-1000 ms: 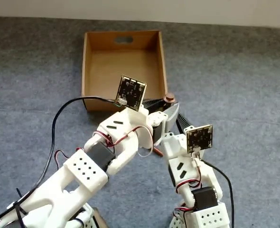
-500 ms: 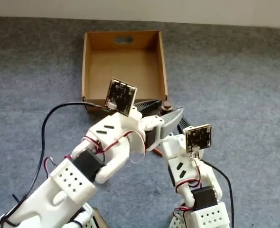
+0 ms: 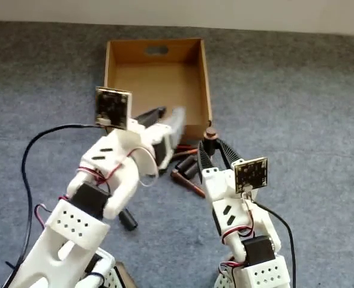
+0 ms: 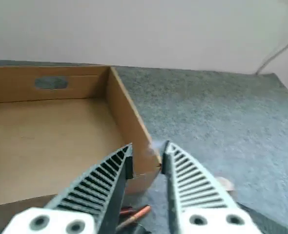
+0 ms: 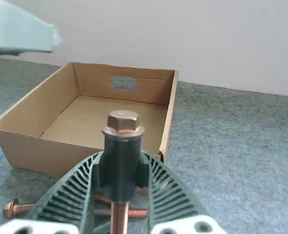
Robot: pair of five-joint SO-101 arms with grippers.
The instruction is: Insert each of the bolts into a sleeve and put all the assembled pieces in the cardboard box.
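R gripper clamped on upright black sleeve, copper bolt seated through it. L gripper jaws slightly apart, empty, above cardboard box corner. Loose bolt on carpet.

Robotics test bench, by my feed: grey felt-like mat, bare pale wall behind, white left arm and right arm side by side.

Your left arm: extended forward, left gripper jaws slightly apart. Your right arm: tucked near its base, right gripper clamped around the sleeve.
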